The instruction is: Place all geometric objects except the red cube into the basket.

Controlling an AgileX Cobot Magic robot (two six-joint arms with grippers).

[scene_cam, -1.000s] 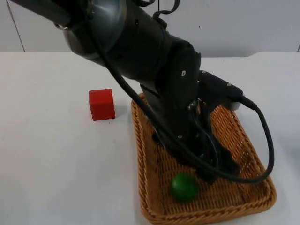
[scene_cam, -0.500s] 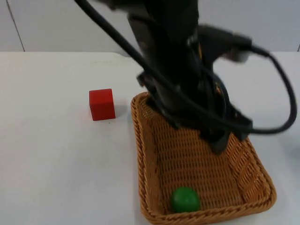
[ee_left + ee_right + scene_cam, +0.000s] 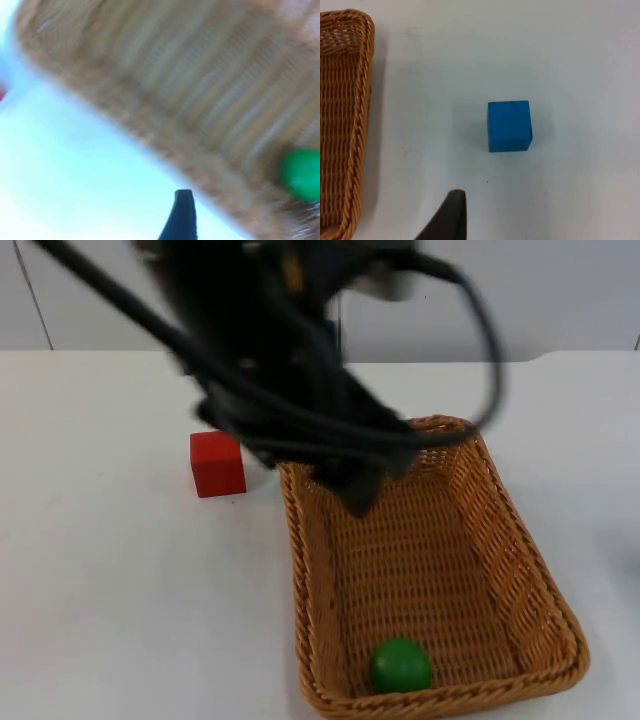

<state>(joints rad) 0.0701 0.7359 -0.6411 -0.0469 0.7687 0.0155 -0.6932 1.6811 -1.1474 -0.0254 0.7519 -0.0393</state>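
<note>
Left gripper point(image 3: 355, 502) hung over the far end of the basket point(image 3: 300, 570), near its left wall; its jaws were smeared by motion in the top view and I could not tell their opening, nor whether they held anything. From the left wrist view, the basket's rim ran just ahead of the black fingertip, and the green ball point(image 3: 301, 173) sat beyond that rim, inside the weave. In the top view the ball lay at the basket's near end, well apart from the left gripper, touching or nearly touching the near wall. The red cube point(image 3: 217, 463) stood on the table point(image 3: 110, 580) just outside the basket, to the side of the left gripper. Right arm waited; only one fingertip point(image 3: 451, 216) of the right gripper was visible, so jaw state could not be told. A blue cube point(image 3: 509, 125) lay on the table ahead of that fingertip, apart from the basket. Judgement: ball done, blue cube left to place, red cube correctly left out.
</note>
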